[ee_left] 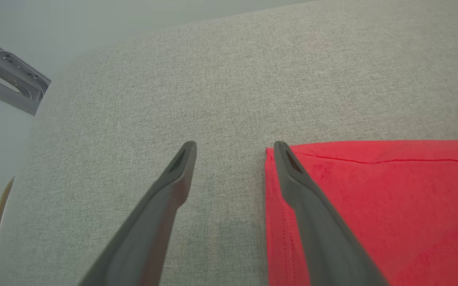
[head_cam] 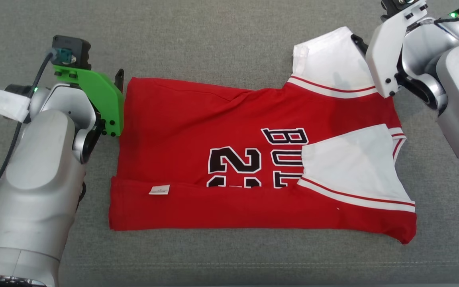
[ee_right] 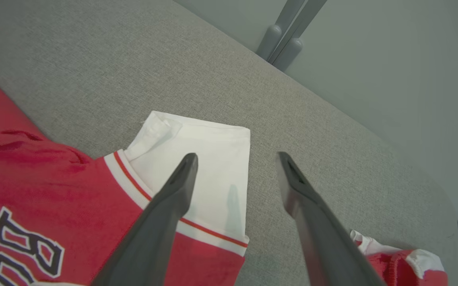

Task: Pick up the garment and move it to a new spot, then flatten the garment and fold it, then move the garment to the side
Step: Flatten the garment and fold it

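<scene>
- Red jersey [head_cam: 181,131] lies flat mid grey fabric surface [head_cam: 213,36]; near long edge folded over, one white sleeve [head_cam: 353,167] laid across front.
- L jaws wide, empty, at hem corner; one finger [ee_left: 312,222] over red cloth.
- R jaws wide, empty, astride far sleeve [ee_right: 213,159] edge.

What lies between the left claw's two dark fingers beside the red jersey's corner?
Bare grey woven surface, per the left wrist view. The open left claw straddles no cloth; the red jersey begins at one finger.
</scene>
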You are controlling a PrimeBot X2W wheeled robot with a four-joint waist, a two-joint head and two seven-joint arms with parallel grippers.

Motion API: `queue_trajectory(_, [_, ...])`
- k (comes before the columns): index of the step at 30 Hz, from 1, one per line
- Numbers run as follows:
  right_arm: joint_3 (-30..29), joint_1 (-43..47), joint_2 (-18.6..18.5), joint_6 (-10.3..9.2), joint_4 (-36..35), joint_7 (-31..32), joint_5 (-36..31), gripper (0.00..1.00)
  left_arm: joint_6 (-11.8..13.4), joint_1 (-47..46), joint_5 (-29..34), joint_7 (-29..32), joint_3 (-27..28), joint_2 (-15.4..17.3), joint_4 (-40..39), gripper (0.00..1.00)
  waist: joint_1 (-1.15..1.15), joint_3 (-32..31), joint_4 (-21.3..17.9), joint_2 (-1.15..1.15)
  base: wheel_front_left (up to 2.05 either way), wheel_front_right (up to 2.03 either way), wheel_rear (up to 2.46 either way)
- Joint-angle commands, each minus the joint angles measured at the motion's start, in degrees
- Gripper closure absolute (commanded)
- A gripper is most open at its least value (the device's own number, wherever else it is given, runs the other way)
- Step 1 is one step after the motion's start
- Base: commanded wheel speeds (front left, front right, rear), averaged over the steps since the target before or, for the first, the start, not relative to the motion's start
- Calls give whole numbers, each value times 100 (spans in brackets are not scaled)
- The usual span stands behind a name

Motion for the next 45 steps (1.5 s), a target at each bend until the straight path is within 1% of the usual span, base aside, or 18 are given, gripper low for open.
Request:
queue_trajectory(1, [36, -92, -37, -9, 28, 5, 53, 0, -30, -95, 12, 36, -24, 10, 33, 0, -1, 403, -15, 0, 0, 0, 0])
queue_trajectory(6, [362, -674, -155, -9, 398, -121, 146, 0, -141, -489, -85, 363, -102, -48, 294, 0, -1, 628, 21, 0, 0, 0, 0])
queue_trajectory(10, [566, -979, -194, -9, 675, -247, 230, 0, -217, -670, -134, 491, -179, -47, 402, 0, -1, 706, 50, 0, 0, 0, 0])
queue_trajectory(15, [765, -1163, -186, -9, 991, -402, 333, 0, -241, -773, -249, 642, -214, -104, 561, 0, -1, 735, 66, 0, 0, 0, 0])
queue_trajectory(22, [904, -1334, -184, -9, 1304, -613, 436, 0, -253, -929, -350, 524, -200, -227, 632, 0, -1, 846, 99, 0, 0, 0, 0])
queue_trajectory(25, [957, -1375, -205, -9, 1433, -682, 462, 0, -261, -967, -365, 633, -248, -247, 706, 2, -1, 844, 109, 0, 0, 0, 0])
queue_trajectory(26, [976, -1388, -203, -9, 1470, -711, 470, 0, -264, -977, -355, 680, -269, -251, 750, 12, -1, 844, 109, 0, 0, 0, 0])
queue_trajectory(27, [992, -1389, -196, -9, 1514, -707, 499, 0, -267, -953, -374, 715, -280, -278, 777, 19, -1, 842, 110, 0, 0, 0, 0])
queue_trajectory(28, [1011, -1394, -195, -9, 1548, -722, 504, 0, -266, -935, -410, 738, -289, -307, 787, 33, -1, 842, 112, 0, 0, 0, 0])
queue_trajectory(29, [1029, -1408, -195, -9, 1570, -736, 512, 0, -271, -925, -434, 742, -294, -332, 789, 50, -1, 845, 113, 0, 0, 0, 0])
queue_trajectory(30, [1034, -1423, -200, -9, 1602, -746, 524, 0, -275, -917, -469, 773, -305, -359, 800, 58, -1, 852, 116, 0, 0, 0, 0])
queue_trajectory(31, [1043, -1435, -208, -9, 1631, -754, 532, 0, -283, -917, -484, 779, -327, -381, 803, 63, -1, 862, 121, 0, 0, 0, 0])
queue_trajectory(32, [1053, -1447, -218, -9, 1657, -761, 532, 0, -289, -921, -495, 796, -348, -398, 807, 72, -1, 874, 126, 0, 0, 0, 0])
queue_trajectory(34, [1054, -1484, -231, -9, 1705, -765, 551, 0, -300, -917, -543, 841, -373, -461, 828, 100, -1, 903, 143, 0, 0, 0, 0])
queue_trajectory(37, [1036, -1529, -263, -9, 1785, -794, 557, 0, -321, -895, -631, 926, -423, -557, 851, 100, -1, 943, 190, 0, 0, 0, 0])
queue_trajectory(40, [936, -1566, -328, -9, 1918, -907, 493, 0, -328, -883, -660, 886, -484, -655, 838, 100, -1, 981, 266, 0, 0, 0, 0])
queue_trajectory(45, [723, -1580, -310, -9, 2151, -1105, 430, 0, -337, -899, -685, 831, -558, -764, 843, 100, -1, 1036, 398, 0, 0, 0, 0])
